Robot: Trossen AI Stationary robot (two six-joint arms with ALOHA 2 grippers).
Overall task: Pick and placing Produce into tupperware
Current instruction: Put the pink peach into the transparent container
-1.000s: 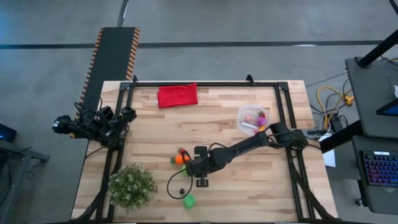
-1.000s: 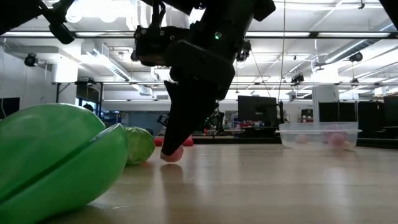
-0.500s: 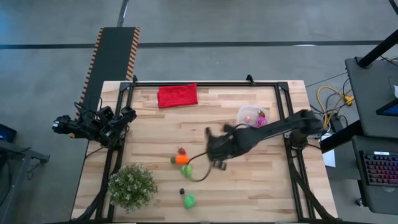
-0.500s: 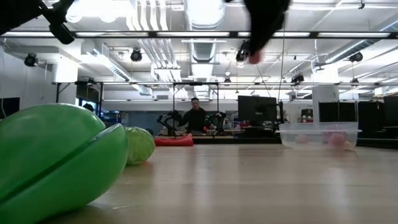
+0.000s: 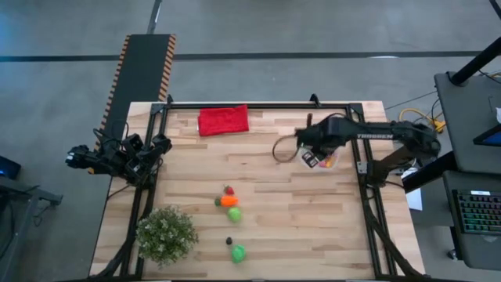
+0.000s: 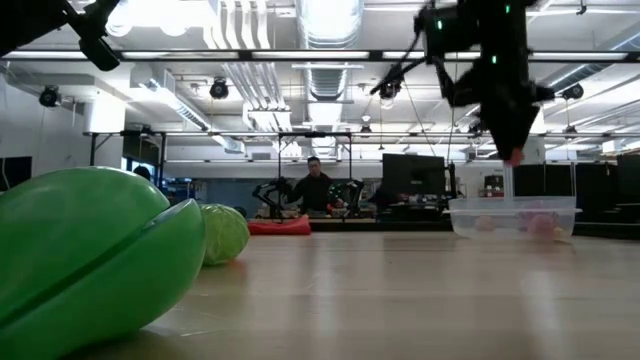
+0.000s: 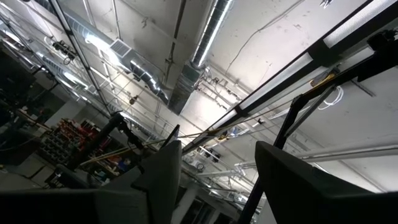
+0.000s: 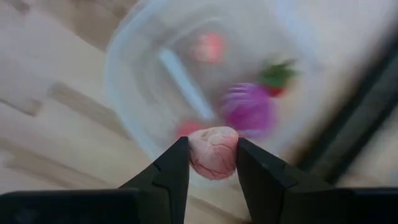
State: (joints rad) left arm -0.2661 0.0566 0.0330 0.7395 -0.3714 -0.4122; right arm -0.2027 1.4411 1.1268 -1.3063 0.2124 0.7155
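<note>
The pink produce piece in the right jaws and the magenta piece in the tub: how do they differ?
The pink produce piece is pale and wrinkled; the magenta piece is deeper purple. The pink one is clamped in the right gripper above the tupperware; the magenta one already lies inside. Both are small and rounded.

TROSSEN on the right arm; no other readable text, labels or numbers

Bright overhead strip lights (image 6: 330, 15) — right wrist view motion-blurred.
</note>
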